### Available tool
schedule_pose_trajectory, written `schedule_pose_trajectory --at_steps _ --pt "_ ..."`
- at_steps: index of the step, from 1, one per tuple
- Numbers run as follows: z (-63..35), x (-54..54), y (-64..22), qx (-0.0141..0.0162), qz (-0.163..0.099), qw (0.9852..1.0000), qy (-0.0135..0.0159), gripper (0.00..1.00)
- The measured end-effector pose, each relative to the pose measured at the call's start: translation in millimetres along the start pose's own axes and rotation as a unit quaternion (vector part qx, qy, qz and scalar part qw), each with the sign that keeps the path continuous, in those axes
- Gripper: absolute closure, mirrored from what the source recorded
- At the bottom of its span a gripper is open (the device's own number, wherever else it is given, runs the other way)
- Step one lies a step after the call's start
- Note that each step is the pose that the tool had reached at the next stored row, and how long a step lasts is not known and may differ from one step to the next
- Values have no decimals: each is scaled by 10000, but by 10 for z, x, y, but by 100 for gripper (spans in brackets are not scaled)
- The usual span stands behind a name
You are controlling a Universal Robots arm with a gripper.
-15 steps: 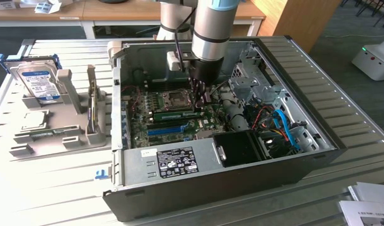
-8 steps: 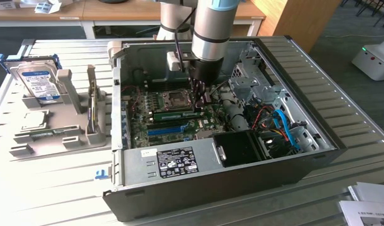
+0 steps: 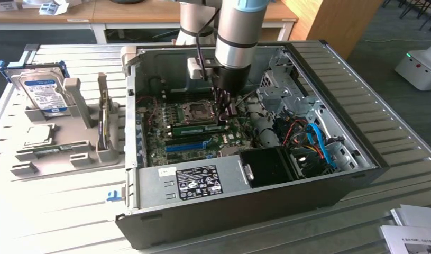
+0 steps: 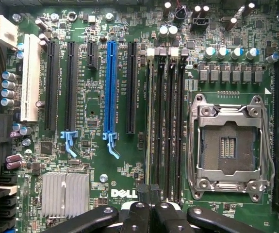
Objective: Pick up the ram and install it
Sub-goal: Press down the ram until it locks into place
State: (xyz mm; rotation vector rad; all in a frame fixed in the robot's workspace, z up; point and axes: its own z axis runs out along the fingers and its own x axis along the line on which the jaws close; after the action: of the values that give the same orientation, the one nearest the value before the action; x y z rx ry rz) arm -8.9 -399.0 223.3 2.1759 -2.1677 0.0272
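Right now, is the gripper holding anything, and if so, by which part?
Nothing seems to be held. The gripper is shut, fingers together with nothing showing between them, above the memory slots.

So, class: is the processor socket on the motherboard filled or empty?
Empty: the processor socket shows bare contacts inside its metal frame, with no chip seated.

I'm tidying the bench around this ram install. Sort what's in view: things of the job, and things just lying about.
Job: ram on the motherboard; memory slots; gripper, shut, over the slots.
Lying about: hard drive in its stand; papers; empty processor socket; blue slot.
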Motion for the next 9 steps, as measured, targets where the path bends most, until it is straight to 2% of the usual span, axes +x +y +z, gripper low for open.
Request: schedule_pose_trajectory --at_steps 2,9 --pt "-55 5 2 -16 -2 10000 8 90" --pt "-55 6 51 -16 -2 10000 9 90"
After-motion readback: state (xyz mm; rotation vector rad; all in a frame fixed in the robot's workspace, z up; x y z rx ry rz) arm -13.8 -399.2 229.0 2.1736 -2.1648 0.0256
